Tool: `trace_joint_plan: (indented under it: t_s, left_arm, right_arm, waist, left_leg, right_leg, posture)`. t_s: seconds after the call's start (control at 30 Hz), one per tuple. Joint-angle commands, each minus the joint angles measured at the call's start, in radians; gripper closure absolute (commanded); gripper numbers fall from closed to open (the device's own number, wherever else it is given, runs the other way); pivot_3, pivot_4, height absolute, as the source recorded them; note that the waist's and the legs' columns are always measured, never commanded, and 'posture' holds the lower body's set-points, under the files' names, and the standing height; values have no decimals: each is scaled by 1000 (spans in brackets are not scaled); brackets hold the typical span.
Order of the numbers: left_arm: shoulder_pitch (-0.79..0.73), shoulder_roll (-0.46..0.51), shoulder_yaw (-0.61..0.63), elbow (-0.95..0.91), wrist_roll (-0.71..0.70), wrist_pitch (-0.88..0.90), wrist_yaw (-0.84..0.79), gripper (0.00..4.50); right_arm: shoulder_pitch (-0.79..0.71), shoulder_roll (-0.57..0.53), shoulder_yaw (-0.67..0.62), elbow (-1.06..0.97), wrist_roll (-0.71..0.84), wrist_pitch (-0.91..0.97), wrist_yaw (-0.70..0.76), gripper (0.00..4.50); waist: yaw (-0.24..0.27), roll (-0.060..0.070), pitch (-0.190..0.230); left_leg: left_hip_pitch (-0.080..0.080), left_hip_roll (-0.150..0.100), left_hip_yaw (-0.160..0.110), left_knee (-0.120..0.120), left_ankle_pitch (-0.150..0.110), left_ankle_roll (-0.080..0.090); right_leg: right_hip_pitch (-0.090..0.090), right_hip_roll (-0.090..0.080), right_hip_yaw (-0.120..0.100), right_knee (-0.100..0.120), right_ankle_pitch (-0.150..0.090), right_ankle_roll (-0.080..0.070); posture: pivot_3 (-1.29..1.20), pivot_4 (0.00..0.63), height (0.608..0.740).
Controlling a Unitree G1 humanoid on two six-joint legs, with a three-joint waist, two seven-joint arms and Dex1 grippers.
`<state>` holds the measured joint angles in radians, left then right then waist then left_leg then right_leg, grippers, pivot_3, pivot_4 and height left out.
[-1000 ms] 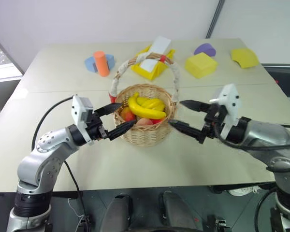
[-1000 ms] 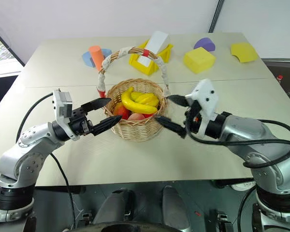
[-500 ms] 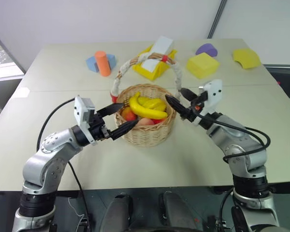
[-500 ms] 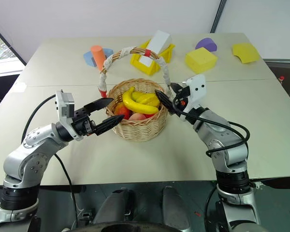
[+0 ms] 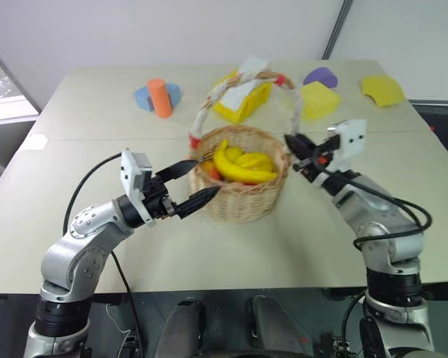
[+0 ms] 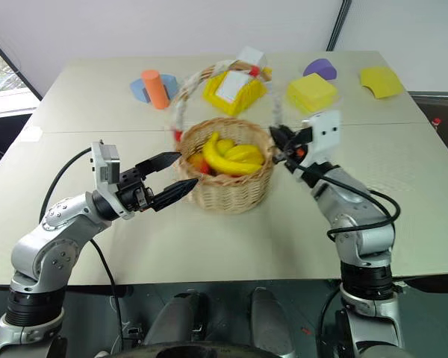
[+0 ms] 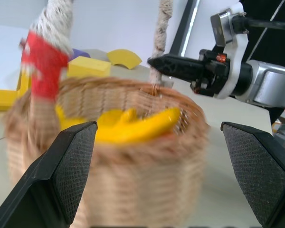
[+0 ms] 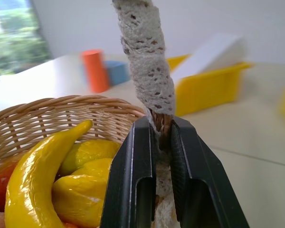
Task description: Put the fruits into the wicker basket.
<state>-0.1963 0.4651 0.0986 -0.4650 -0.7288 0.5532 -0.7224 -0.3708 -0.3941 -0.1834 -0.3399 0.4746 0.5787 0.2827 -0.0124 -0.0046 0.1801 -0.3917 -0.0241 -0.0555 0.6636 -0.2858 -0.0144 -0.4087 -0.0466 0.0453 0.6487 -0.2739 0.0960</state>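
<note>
The wicker basket (image 5: 243, 203) stands at the table's middle with its white, red-banded handle (image 5: 243, 74) arching over it. Inside lie the fruits: a yellow banana (image 5: 243, 168), other yellow ones and a red one (image 5: 207, 170). My right gripper (image 5: 295, 145) is shut on the handle's foot at the basket's right rim; in the right wrist view its fingers (image 8: 133, 180) clamp the lace-wrapped handle (image 8: 145, 57) beside the banana (image 8: 38, 175). My left gripper (image 5: 207, 176) is open at the basket's left side, and the basket (image 7: 133, 175) sits beyond its fingertips, not gripped.
At the back of the table stand an orange cylinder (image 5: 158, 98) on a blue block (image 5: 143, 97), a yellow tray (image 5: 243, 101) holding a white block, a yellow foam block (image 5: 319, 99), a purple piece (image 5: 319, 76) and another yellow piece (image 5: 379, 89).
My right gripper swung in to the basket's right rim and shut on the handle's foot. The basket has shifted to the right and its handle leans away. The left arm barely moved.
</note>
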Motion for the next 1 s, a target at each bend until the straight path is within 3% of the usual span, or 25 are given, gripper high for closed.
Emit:
trace_joint_plan:
  t_s: [0.03, 0.4, 0.5, 0.67, 0.8, 1.0]
  left_arm:
    - [-23, -13, -12, -14, -9, -18, -1, 0]
    - [-52, -46, -40, 5, 12, -39, 12, 0]
    - [-49, -45, -38, 5, 17, -45, 17, 0]
    - [-35, -36, -20, 17, 36, -51, 28, 0]
    - [-4, 2, 25, 55, 69, -67, 37, 0]
    - [80, 62, 119, 187, 162, -123, 73, 0]
  right_arm:
    - [-74, -100, -208, 116, -78, -79, -119, 4475]
    - [-176, -209, -337, 553, -194, -299, -214, 4475]
    - [-158, -208, -338, 554, -185, -307, -192, 3220]
    - [-69, -221, -343, 445, -197, -293, -170, 664]
    - [78, -250, -384, 309, -157, -284, -84, 664]
    - [338, -296, -424, 116, -1, -232, 190, 664]
  waist:
    - [2, 0, 0]
    - [-22, 4, 1]
    - [-23, 4, 1]
    - [-21, 4, 1]
    - [-6, 4, 1]
    - [-6, 4, 1]
  left_leg:
    - [0, 0, 0, 0, 0, 0]
    - [2, 2, 5, -1, 0, 1]
    - [2, 2, 5, -1, 0, 1]
    - [2, 1, 5, -1, 0, 1]
    - [1, 1, 4, -1, 0, 1]
    - [3, 2, 4, -1, -1, 1]
  right_leg:
    - [0, 0, 0, 0, 0, 0]
    - [0, 3, 4, 1, 0, 0]
    - [0, 3, 4, 1, 0, 0]
    - [0, 3, 4, 1, 0, 0]
    - [0, 3, 4, 1, 0, 0]
    - [1, 3, 4, 0, 0, 0]
  posture:
    - [0, 150, 740]
    - [0, 150, 740]
    - [0, 150, 740]
    - [0, 150, 740]
    - [0, 150, 740]
    - [0, 150, 740]
